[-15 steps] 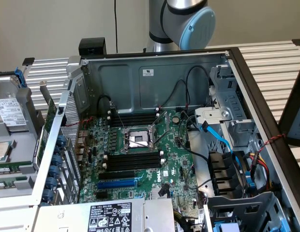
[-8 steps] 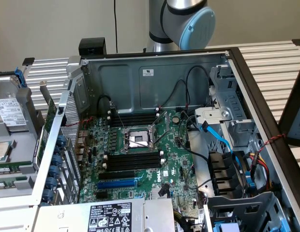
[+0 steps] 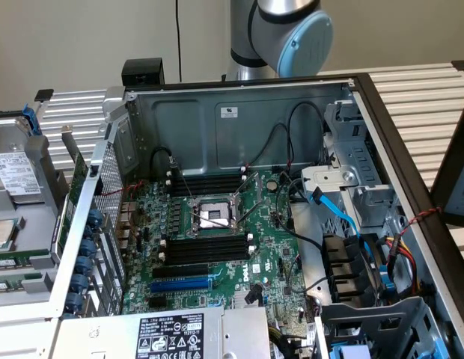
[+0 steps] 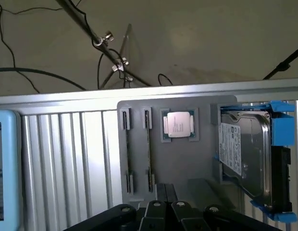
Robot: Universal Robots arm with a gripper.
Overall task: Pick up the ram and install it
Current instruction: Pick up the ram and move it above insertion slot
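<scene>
In the wrist view the ram (image 4: 148, 144) shows as a thin dark stick standing on edge in the right-hand pair of clips of a grey holder tray (image 4: 187, 163). The clip pair beside it (image 4: 125, 144) holds another thin ram stick. My gripper (image 4: 166, 193) hangs above the tray's near edge, fingers pressed together, shut with nothing between them, a short way from the ram. In the exterior view the open computer case (image 3: 239, 112) shows the green motherboard (image 3: 269, 247) with long black memory slots (image 3: 206, 247) on both sides of the processor socket (image 3: 213, 215). An arm joint (image 3: 284, 30) rises behind the case.
On the holder tray a processor chip (image 4: 178, 125) lies beside the ram, and a hard drive in a blue caddy (image 4: 247, 154) stands further along. A ribbed metal tabletop (image 4: 67, 159) surrounds it. Inside the case are a blue expansion slot (image 3: 179, 284), loose cables (image 3: 337, 213) and drive bays.
</scene>
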